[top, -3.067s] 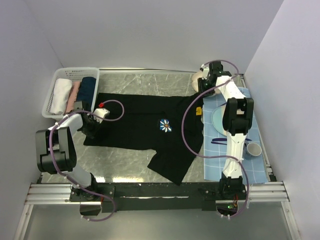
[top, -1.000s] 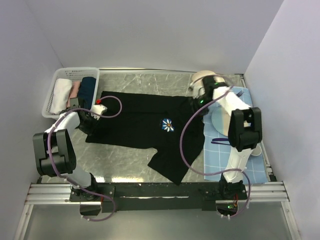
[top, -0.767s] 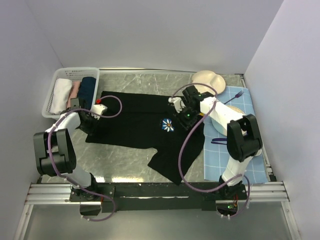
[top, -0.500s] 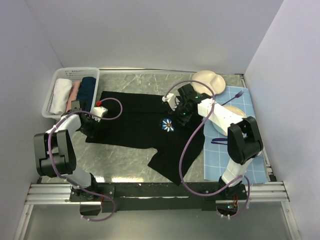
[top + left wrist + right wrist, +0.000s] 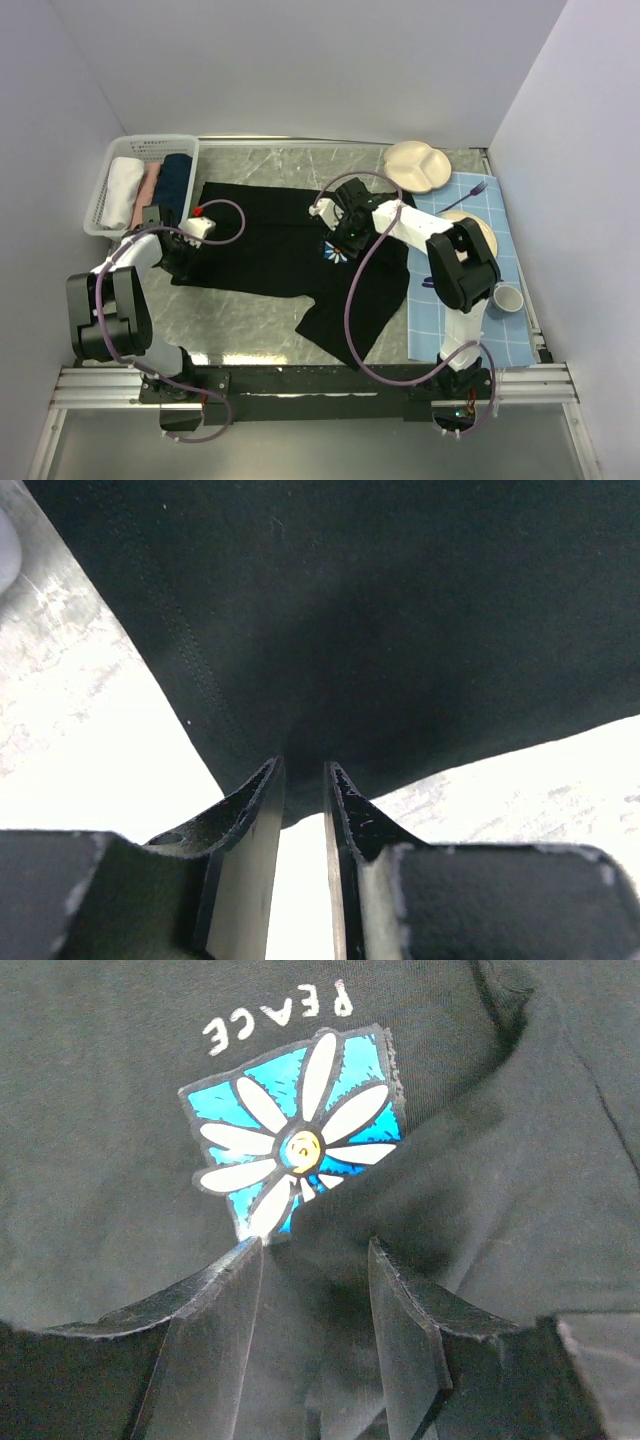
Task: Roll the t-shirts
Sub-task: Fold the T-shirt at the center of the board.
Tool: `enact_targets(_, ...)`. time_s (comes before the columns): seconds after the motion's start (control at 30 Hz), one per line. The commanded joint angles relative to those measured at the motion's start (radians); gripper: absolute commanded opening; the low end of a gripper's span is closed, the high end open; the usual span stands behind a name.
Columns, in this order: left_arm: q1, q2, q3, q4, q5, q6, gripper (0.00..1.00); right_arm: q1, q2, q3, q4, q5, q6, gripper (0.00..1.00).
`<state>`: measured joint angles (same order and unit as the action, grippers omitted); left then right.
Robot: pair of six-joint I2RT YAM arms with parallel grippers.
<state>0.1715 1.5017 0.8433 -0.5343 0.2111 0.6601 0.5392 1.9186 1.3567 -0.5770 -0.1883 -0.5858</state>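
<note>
On the white-walled grey marbled table (image 5: 300,165), left fingers (image 5: 262,820) are slightly open over the t-shirt (image 5: 270,235); right fingers (image 5: 215,1310) gape.

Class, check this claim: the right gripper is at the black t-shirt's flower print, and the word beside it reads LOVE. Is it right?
No. The right wrist view shows the word reads PEACE, not LOVE; the right gripper is at the flower print on the t-shirt.
</note>
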Motion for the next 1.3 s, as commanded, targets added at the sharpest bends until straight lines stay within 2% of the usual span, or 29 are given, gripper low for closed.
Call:
enact_targets(0.0, -0.004, -0.052, -0.018, 0.011, 0.005, -0.016, 0.29, 0.018, 0.039, 0.048, 0.048, 0.042, 0.014, 0.54)
enact_targets(0.1, -0.004, -0.058, -0.029, 0.010, 0.004, -0.016, 0.29, 0.025, 0.080, 0.071, 0.059, 0.076, 0.018, 0.52)
enact_targets(0.23, -0.003, -0.070, -0.032, 0.008, 0.001, -0.013, 0.29, 0.028, 0.089, 0.087, 0.068, 0.113, 0.027, 0.33)
enact_targets(0.37, -0.003, -0.078, -0.033, 0.014, 0.008, -0.014, 0.29, 0.028, 0.039, 0.074, 0.057, 0.098, 0.035, 0.23)
enact_targets(0.57, -0.003, -0.092, -0.039, 0.030, 0.019, -0.020, 0.29, 0.034, -0.046, 0.114, -0.050, -0.009, 0.098, 0.20)
enact_targets(0.9, -0.003, -0.138, -0.069, 0.036, 0.030, -0.017, 0.29, 0.083, -0.053, 0.114, -0.150, -0.189, 0.090, 0.14)
enact_targets(0.97, -0.003, -0.144, -0.078, 0.037, 0.033, -0.017, 0.29, 0.091, -0.034, 0.117, -0.156, -0.215, 0.093, 0.19)
enact_targets(1.0, -0.003, -0.150, -0.081, 0.040, 0.036, -0.019, 0.29, 0.094, -0.017, 0.134, -0.176, -0.221, 0.101, 0.31)
enact_targets(1.07, -0.003, -0.158, -0.087, 0.042, 0.039, -0.019, 0.29, 0.093, 0.034, 0.153, -0.179, -0.215, 0.127, 0.40)
enact_targets(1.27, -0.004, -0.172, -0.069, 0.037, 0.047, -0.028, 0.29, 0.030, 0.005, 0.168, -0.141, -0.206, 0.228, 0.47)
